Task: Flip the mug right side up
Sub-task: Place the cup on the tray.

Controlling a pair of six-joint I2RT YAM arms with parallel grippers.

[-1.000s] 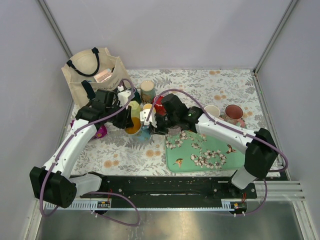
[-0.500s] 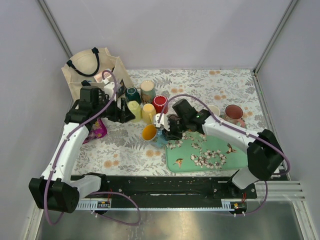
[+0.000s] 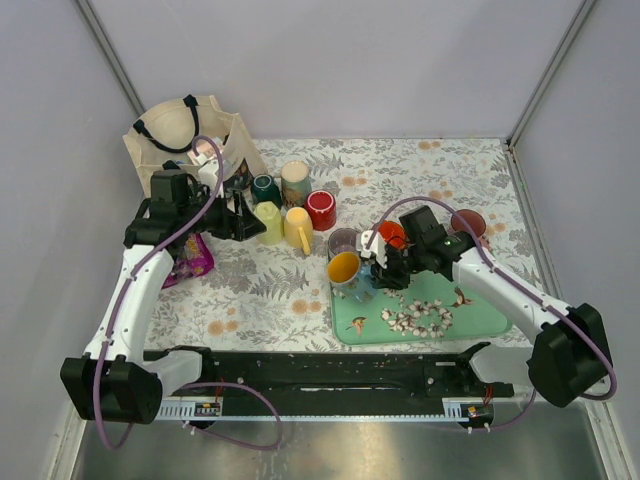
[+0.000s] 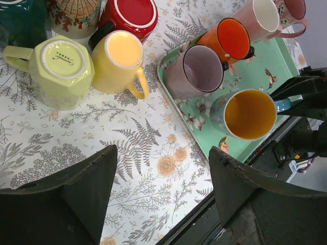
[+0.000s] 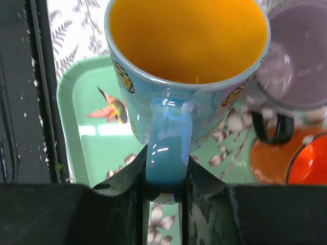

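The mug [image 3: 344,267] is blue with butterfly prints and a yellow-orange inside; its mouth faces up. It hangs at the left end of the green floral tray [image 3: 450,312]. My right gripper [image 3: 383,265] is shut on its blue handle; in the right wrist view the fingers [image 5: 134,178] clamp the handle of the mug [image 5: 189,46] from both sides. Whether the mug's base touches the tray [image 5: 87,138] is hidden. My left gripper [image 3: 243,224] is open and holds nothing, off to the left by the mug cluster. Its wrist view shows the mug [image 4: 250,115] beyond the wide-apart jaws of the gripper [image 4: 162,153], not between them.
Upside-down mugs stand in a cluster: lime green [image 4: 61,66], yellow [image 4: 120,58], red [image 4: 130,15]. Upright purple [image 4: 196,71] and orange [image 4: 230,38] mugs sit on the tray next to the held mug. A canvas tote [image 3: 185,140] stands at the back left, with a purple packet [image 3: 192,262] near it.
My right gripper has carried the mug right and nearer, from the cluster to the tray, mouth now up. My left gripper has let go, opened and drawn back left.
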